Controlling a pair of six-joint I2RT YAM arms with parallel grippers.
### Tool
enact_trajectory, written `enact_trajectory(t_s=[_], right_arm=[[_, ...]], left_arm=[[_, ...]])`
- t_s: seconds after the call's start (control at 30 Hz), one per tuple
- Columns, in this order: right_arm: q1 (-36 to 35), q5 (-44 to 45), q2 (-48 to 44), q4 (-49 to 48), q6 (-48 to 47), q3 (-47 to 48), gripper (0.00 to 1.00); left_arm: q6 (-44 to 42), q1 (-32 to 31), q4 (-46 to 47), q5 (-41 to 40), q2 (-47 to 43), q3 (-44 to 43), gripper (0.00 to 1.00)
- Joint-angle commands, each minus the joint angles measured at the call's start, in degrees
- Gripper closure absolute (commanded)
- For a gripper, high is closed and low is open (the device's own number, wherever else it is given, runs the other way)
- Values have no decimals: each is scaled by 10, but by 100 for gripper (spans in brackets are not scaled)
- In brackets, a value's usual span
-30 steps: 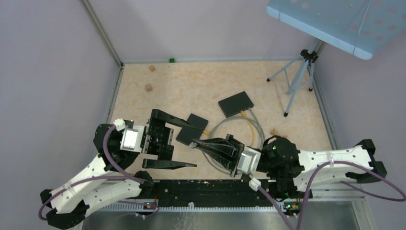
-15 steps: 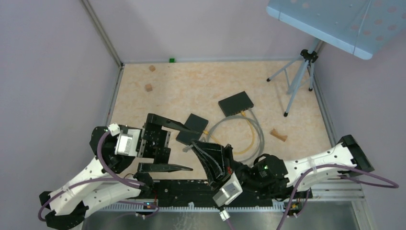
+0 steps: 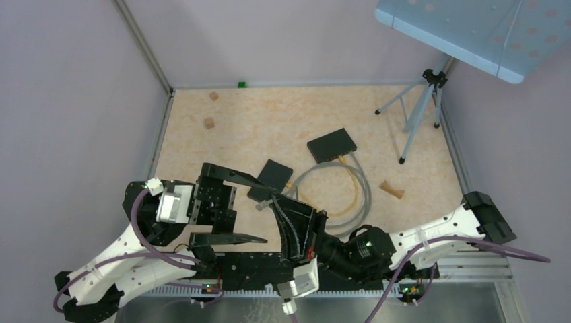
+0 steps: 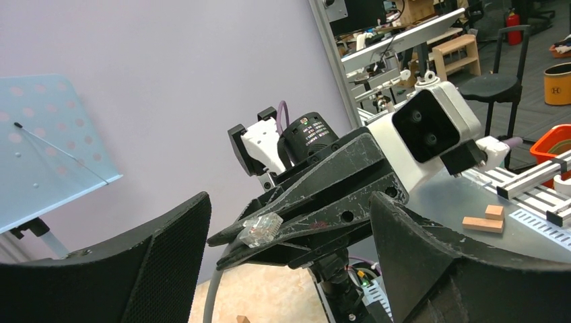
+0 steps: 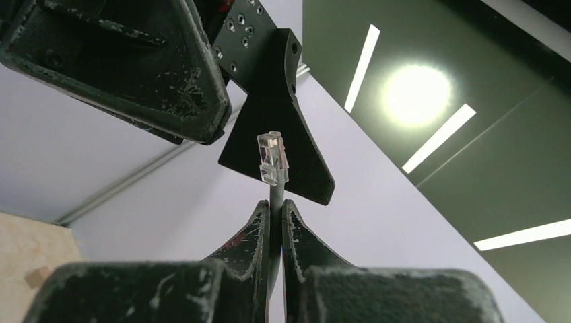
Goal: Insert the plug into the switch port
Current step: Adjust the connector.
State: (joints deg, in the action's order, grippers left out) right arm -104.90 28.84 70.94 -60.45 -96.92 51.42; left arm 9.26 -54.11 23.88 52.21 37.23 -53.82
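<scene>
My right gripper point(image 3: 275, 202) is shut on a grey cable just behind its clear plug point(image 3: 262, 204) and holds it off the table. In the right wrist view the fingers point(image 5: 256, 229) pinch the cable, and the plug point(image 5: 273, 158) sticks out above them. My left gripper point(image 3: 260, 210) is open, its jaws on either side of the plug without touching it. In the left wrist view the plug point(image 4: 262, 229) shows at the right gripper's tips, between my wide-open fingers point(image 4: 145, 262). The black switch point(image 3: 332, 146) lies farther back on the table, with yellow and grey cables at its near edge.
A second black box point(image 3: 271, 177) lies beside the left gripper's upper finger. Grey and yellow cables point(image 3: 357, 195) loop between the switch and the right arm. Wooden blocks point(image 3: 209, 123) lie at the back left and another point(image 3: 392, 190) at the right. A tripod point(image 3: 417, 114) stands at the back right.
My right arm has swung its wrist round towards the near edge and kept the plug between the left gripper's jaws. The left gripper has shifted slightly left and nearer.
</scene>
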Motion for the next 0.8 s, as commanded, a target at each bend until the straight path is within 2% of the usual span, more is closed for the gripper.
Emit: enact_trajectory(t_s=[0.0,0.4,0.43,0.63,0.77], right_arm=[[-7,12,15,-56,-87,25,100],[-12,18,25,-79,-145,32,100],[-11,20,27,-82,-147,32,100],[-4,36,47,-141,-175,41,100],[15,45,62,-168,-199,54,100]], left_arm=[[-3,-1,9,-2,-6,2,9],[-7,-1,6,-20,-9,2,10],[-8,-1,5,-31,-11,4,10],[-2,-1,37,-214,-42,47,8],[44,-1,147,-258,-63,102,19]])
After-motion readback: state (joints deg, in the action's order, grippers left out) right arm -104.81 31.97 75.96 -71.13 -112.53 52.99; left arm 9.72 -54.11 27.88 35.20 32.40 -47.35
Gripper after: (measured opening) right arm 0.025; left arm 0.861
